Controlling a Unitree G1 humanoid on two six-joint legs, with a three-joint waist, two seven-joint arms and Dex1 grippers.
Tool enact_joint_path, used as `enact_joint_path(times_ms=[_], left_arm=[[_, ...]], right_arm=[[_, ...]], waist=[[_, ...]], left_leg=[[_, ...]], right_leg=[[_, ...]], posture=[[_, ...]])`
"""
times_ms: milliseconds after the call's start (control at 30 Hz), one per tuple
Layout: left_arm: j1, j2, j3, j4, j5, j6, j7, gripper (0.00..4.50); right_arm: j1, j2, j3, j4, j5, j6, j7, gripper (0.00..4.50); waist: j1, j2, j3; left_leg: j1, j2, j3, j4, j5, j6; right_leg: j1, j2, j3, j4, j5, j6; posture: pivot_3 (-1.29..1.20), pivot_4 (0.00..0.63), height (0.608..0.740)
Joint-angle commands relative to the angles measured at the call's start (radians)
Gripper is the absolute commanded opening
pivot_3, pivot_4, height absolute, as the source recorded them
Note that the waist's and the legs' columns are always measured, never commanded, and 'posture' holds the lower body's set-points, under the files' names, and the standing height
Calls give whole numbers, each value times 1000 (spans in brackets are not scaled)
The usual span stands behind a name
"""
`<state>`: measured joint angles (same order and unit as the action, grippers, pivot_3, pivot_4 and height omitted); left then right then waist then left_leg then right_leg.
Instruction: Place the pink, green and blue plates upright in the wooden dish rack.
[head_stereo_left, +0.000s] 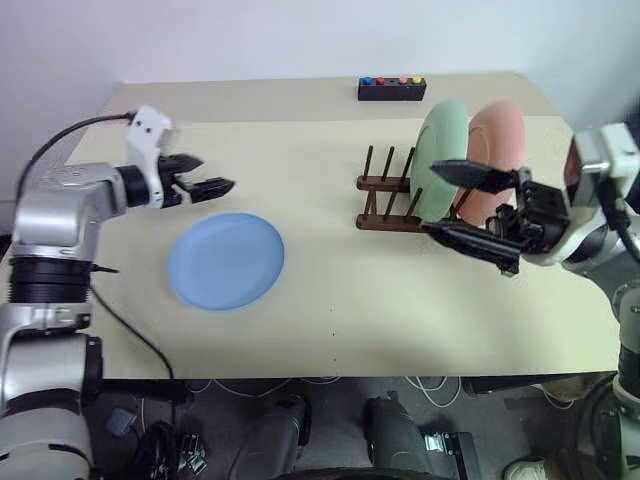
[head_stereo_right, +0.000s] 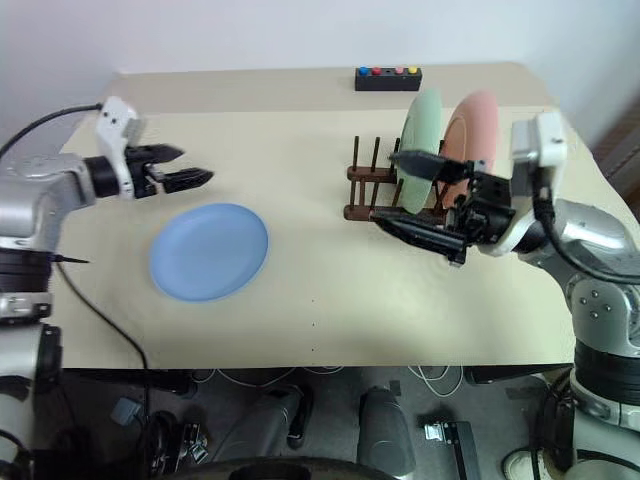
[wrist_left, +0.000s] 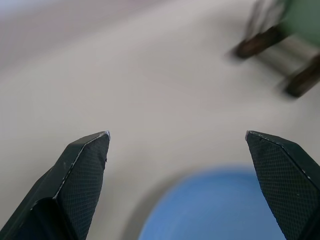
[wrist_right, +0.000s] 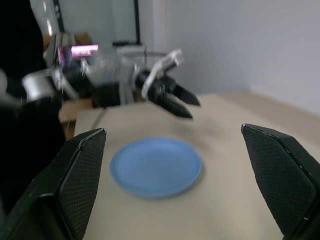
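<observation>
Flat on the table lies the round blue plate (head_stereo_left: 226, 261), both grippers' fingers spread and empty.

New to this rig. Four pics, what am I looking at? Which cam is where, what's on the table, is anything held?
It is a humanoid robot with two arms, each ending in a two-finger black gripper. The two wide pictures come from a stereo camera on its head, looking down over a beige table. The other two come from cameras on the wrists, looking out between each gripper's own fingers.

On the table: a wooden dish rack with the green plate and pink plate standing upright in it, the blue plate lying flat, and a black box with coloured buttons at the far edge.

The left gripper is above the table beside the blue plate; the right gripper is in front of the rack. Both are open and hold nothing.
</observation>
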<state>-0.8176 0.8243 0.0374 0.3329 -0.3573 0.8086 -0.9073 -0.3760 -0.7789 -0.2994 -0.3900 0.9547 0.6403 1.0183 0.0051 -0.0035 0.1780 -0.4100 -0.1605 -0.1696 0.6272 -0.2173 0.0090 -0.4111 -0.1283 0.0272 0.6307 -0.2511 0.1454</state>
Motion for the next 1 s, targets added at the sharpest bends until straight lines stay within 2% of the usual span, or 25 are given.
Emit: enact_joint_path(times_ms=[33, 200, 300, 400, 467, 800, 1000], left_arm=[[-13, 60, 65, -6, -14, 138, 38, 4500], [49, 130, 75, -40, -45, 371, 53, 4500], [90, 132, 114, -68, -88, 488, 64, 4500], [161, 143, 119, -117, -93, 520, 85, 4500], [153, 109, 158, -79, -104, 570, 121, 4500], [134, 94, 137, 42, -97, 560, 135, 4500], [14, 79, 47, 184, -51, 526, 128, 4500]], right_arm=[[-25, -2, 16, -21, -10, -29, 14, 4427], [-37, 10, 40, -3, -37, -59, 21, 4427], [-43, 16, 46, 5, -44, -69, 21, 4427], [-49, 22, 47, 14, -50, -77, 17, 4427], [-49, 26, 51, 18, -57, -83, 13, 4427], [-25, 30, 48, 12, -74, -94, 1, 4427], [-16, 34, 52, 3, -76, -93, -11, 4427]], waist=[[3, -1, 0], [-1, -1, 1], [-1, -1, 1], [0, -1, 1], [1, -1, 1], [6, -1, 1], [6, -2, 1]], left_leg=[[0, 0, 0, 0, 0, 0], [0, 0, 0, -1, 0, 0], [0, 0, 0, -1, 0, 0], [0, 0, 0, -1, 0, 0], [0, 0, 0, -1, 0, -1], [0, 0, 0, -1, 0, -1], [0, 0, 0, -1, 0, -1]], right_leg=[[0, 0, 0, 0, 0, 0], [0, 0, 0, 0, 0, 0], [-1, 0, 0, 0, 0, 0], [-1, 0, 0, 0, 0, 0], [-1, 0, 0, 0, 0, 0], [-1, 0, 0, 0, 0, 0], [-1, 0, 0, 0, 0, 0]], posture=[[0, 150, 740], [0, 150, 740], [0, 150, 740], [0, 150, 740], [0, 150, 740], [0, 150, 740], [0, 150, 740]])
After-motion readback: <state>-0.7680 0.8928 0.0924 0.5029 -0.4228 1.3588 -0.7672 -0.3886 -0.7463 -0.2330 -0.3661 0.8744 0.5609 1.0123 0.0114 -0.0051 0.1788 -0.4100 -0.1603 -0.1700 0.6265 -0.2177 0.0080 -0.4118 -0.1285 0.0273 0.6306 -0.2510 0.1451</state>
